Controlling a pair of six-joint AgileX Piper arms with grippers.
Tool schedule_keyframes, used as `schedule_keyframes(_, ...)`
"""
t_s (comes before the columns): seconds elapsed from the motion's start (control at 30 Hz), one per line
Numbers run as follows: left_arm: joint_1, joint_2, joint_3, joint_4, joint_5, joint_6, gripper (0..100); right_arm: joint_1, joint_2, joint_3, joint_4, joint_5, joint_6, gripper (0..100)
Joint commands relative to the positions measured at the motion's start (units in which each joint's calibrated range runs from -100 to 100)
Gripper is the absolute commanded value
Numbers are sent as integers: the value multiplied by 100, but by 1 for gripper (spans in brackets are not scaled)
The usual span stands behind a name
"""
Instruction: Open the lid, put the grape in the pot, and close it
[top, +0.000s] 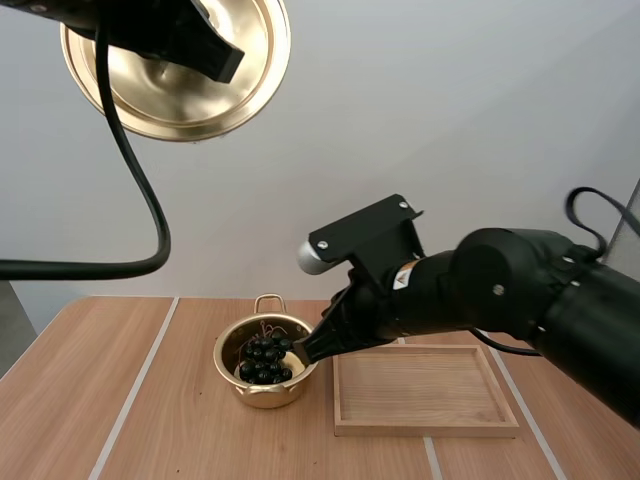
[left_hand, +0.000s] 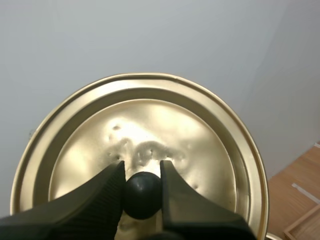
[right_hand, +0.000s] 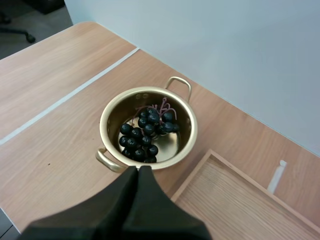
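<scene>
Holding lid (left_hand: 150, 115) high, left end effector (left_hand: 142, 170) pinches knob (left_hand: 143, 196).

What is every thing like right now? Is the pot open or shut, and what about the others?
Pot: open, upright on the table.
Lid: off the pot, held up in the air.
Grapes: inside the pot.
Wooden tray: flat on the table beside the pot.
Left gripper: shut on the lid's knob.
Right gripper: shut on nothing, near the pot's rim.
</scene>
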Motion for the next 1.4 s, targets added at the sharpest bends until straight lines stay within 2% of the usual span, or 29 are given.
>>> schedule_keyframes(0.0,13,234,398,-3,75,37,0,-217,-631,129,-64,614,85,0)
schedule_keyframes(0.27,13,971,1735,-250,8,545,0,-703,-1965,175,-64,2122,85,0)
schedule_keyframes(0.5,13,1647,2694,-509,-346,892,0,-1024,-2679,175,-64,3059,85,0)
schedule_keyframes(0.77,13,2400,3401,-533,-694,1351,0,-1112,-3060,175,-107,3059,85,0)
schedule_keyframes(1.03,13,2987,4214,-1034,-1623,1774,0,-1122,-3060,175,-107,3059,85,0)
schedule_keyframes(1.13,13,3167,4383,-1034,-2267,1819,0,-1122,-3060,175,-107,3059,85,0)
schedule_keyframes(1.37,13,3600,4396,-1284,-2782,2121,0,-1122,-3060,175,-107,3059,85,0)
